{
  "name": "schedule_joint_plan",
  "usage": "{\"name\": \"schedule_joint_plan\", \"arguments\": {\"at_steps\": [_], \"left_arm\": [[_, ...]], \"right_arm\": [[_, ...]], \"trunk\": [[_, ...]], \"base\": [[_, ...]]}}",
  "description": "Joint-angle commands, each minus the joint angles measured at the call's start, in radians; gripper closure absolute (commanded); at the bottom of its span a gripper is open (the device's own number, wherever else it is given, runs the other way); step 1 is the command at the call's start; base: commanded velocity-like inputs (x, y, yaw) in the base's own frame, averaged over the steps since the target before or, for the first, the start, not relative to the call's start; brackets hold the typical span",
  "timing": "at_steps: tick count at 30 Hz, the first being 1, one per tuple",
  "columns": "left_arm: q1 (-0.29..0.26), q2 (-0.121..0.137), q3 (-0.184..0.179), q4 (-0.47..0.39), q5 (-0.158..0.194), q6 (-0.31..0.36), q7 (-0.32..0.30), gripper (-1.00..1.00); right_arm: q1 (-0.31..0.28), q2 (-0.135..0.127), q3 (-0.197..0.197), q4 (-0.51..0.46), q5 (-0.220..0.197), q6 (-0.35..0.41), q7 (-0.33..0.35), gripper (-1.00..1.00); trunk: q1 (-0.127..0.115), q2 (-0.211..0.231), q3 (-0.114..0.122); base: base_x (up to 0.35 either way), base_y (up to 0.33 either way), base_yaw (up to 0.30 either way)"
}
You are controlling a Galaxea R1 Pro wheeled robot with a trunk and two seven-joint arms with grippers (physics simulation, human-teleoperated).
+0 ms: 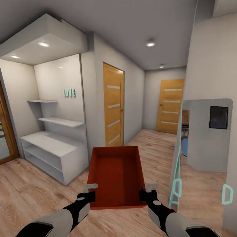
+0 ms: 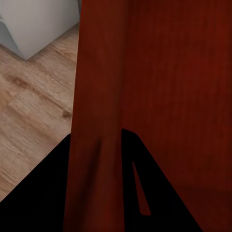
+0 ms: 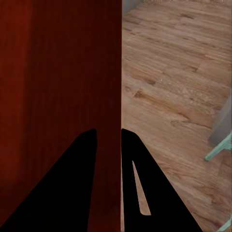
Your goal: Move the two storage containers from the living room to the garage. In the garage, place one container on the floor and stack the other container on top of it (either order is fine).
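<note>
An orange-red storage container [image 1: 117, 176] is held in the air in front of me, open side up, over light wood plank flooring. My left gripper [image 1: 88, 194] is shut on its left wall near the front corner. My right gripper [image 1: 144, 193] is shut on its right wall. In the left wrist view the container's wall [image 2: 145, 96] runs between the dark fingers [image 2: 159, 193]. The right wrist view shows the wall [image 3: 63, 72] edge-on between its two dark fingers [image 3: 145, 183].
A hallway lies ahead with two orange-wood doors with pale stripes, one on the left wall [image 1: 113, 105] and one at the far end [image 1: 170, 106]. White shelving [image 1: 54, 149] stands at the left. A grey wall panel with a thin mint frame [image 1: 176, 184] stands close on the right.
</note>
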Motion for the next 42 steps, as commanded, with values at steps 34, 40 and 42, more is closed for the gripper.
{"name": "schedule_joint_plan", "arguments": {"at_steps": [34,40,42], "left_arm": [[0.000,0.014,0.041,0.003,0.017,-0.001,0.005,1.00],[0.000,0.014,0.041,0.003,0.017,-0.001,0.005,1.00],[0.000,0.014,0.041,0.003,0.017,-0.001,0.005,1.00]], "right_arm": [[-0.002,0.000,-0.049,-0.002,0.010,-0.030,-0.007,1.00],[-0.002,-0.001,-0.050,-0.002,0.010,-0.030,-0.007,1.00],[-0.002,-0.002,-0.050,-0.002,0.010,-0.030,-0.007,1.00]], "trunk": [[0.001,-0.001,-0.002],[0.001,-0.001,-0.002],[0.001,-0.001,-0.002]], "base": [[0.324,0.126,-0.197],[0.324,0.143,-0.023],[0.324,0.143,-0.002]]}}
